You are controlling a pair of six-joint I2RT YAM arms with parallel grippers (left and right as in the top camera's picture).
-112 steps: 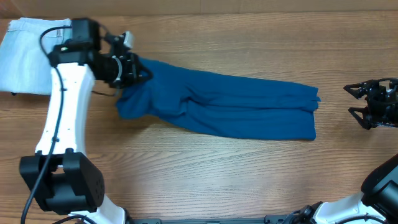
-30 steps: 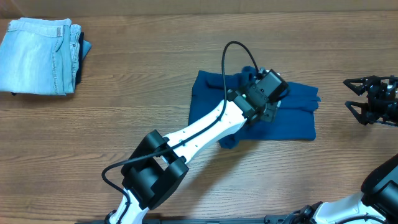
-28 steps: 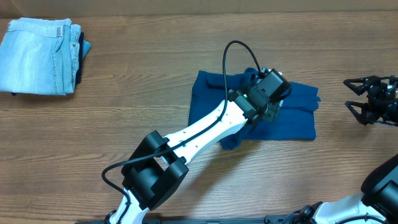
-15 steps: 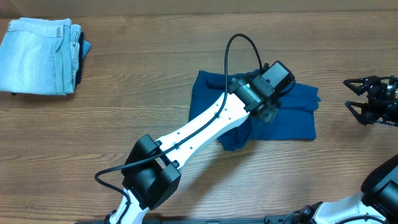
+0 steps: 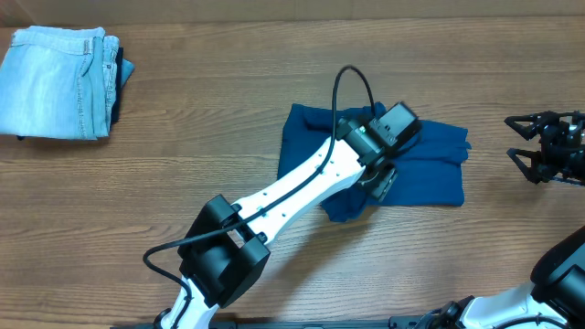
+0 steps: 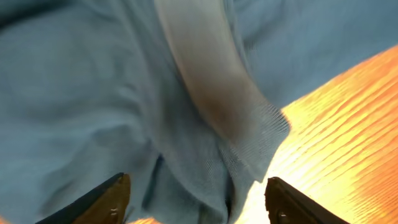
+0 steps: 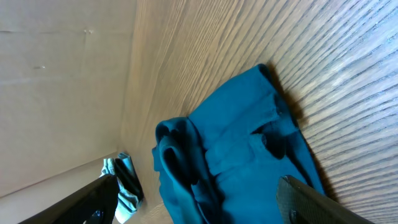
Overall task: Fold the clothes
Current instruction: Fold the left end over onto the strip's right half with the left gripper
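The teal-blue polo shirt (image 5: 434, 169) lies folded over itself on the wooden table, right of centre. My left arm reaches across it, and the left gripper (image 5: 382, 183) hovers over the shirt's lower middle. In the left wrist view the left gripper (image 6: 198, 184) stands open just above rumpled fabric (image 6: 93, 93), a ribbed edge (image 6: 217, 81) running between the fingers, nothing pinched. My right gripper (image 5: 512, 144) rests open at the table's right edge, apart from the shirt. In the right wrist view the right gripper (image 7: 198, 180) looks along the shirt (image 7: 242, 143).
Pale folded denim jeans (image 5: 55, 82) lie at the far left corner, also seen as jeans (image 7: 127, 180) beyond the shirt. The left arm's white link (image 5: 292, 187) slants over the table's middle. Bare wood (image 5: 228, 100) lies between jeans and shirt.
The left gripper carried the shirt's left end over onto the right half. In the last second it let go, opened wider and drew back toward the shirt's near edge. The right arm stayed still.
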